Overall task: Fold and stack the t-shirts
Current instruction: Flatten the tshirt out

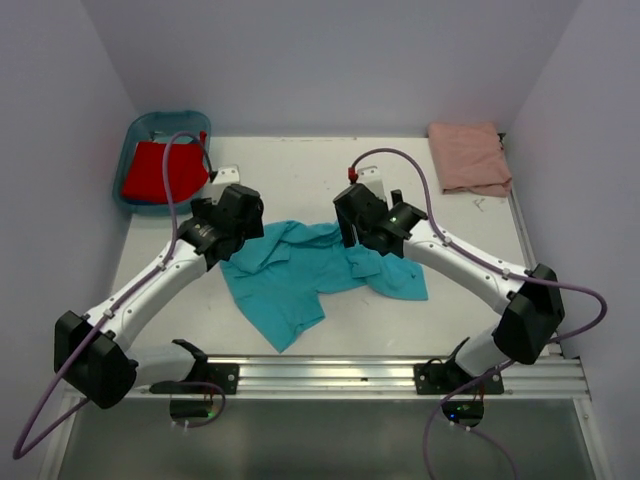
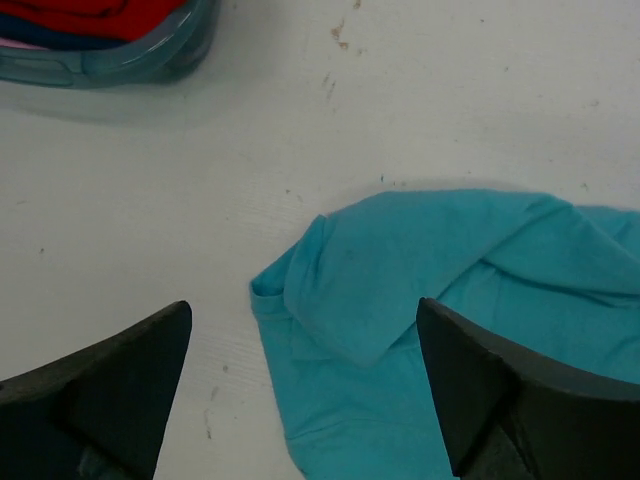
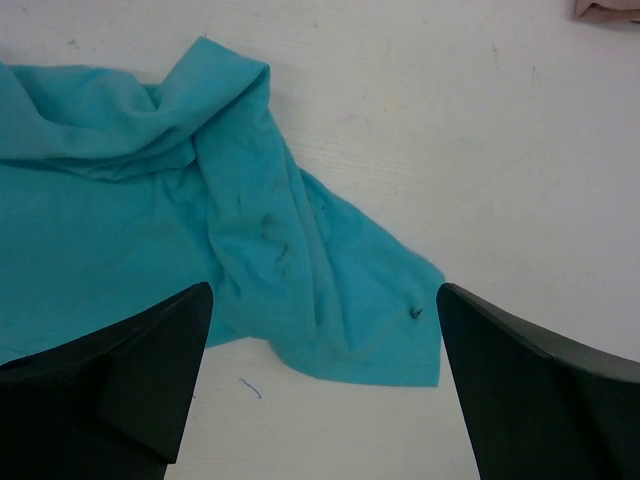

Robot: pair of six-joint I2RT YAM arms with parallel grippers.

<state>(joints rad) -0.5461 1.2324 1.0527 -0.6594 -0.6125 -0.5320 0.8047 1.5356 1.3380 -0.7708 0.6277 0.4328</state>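
1. Top external view: the turquoise t-shirt point(image 1: 295, 280) lies rumpled and partly spread on the middle of the table point(image 1: 300, 170), between the two arms.
2. The left gripper point(image 2: 305, 312) hangs over the shirt's left edge. Its jaws are spread wide and hold nothing, and a turned-over corner of cloth lies below them.
3. The right gripper point(image 3: 325, 295) hangs over the shirt's right part. Its jaws also stand wide apart and empty, with wrinkled cloth resting on the table beneath.
4. The pale pink t-shirt point(image 1: 468, 157) lies roughly folded at the far right corner of the table.
5. The red t-shirt point(image 1: 160, 172) sits inside the blue tub point(image 1: 160, 117) at the far left corner.
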